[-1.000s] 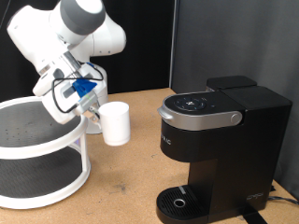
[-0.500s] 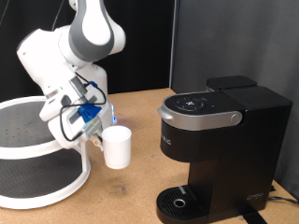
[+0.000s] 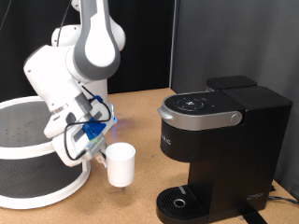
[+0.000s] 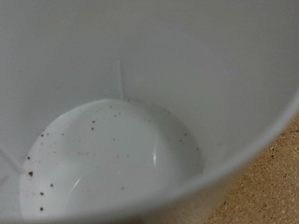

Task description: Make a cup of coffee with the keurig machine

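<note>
The white cup hangs just above the wooden table, to the exterior view's left of the keurig machine. My gripper is shut on the cup's rim on its left side and holds it upright. The black machine stands at the right with its silver-grey lid down and its round drip tray bare at the bottom. In the wrist view the inside of the cup fills the picture. Its bottom holds only small dark specks. My fingers do not show there.
A white round two-tier stand fills the exterior view's left side, close behind my arm. The wooden table runs between the stand and the machine. A strip of it shows past the cup's rim in the wrist view.
My gripper has carried the cup down and towards the exterior view's right and bottom, away from the stand and nearer the machine's drip tray.
</note>
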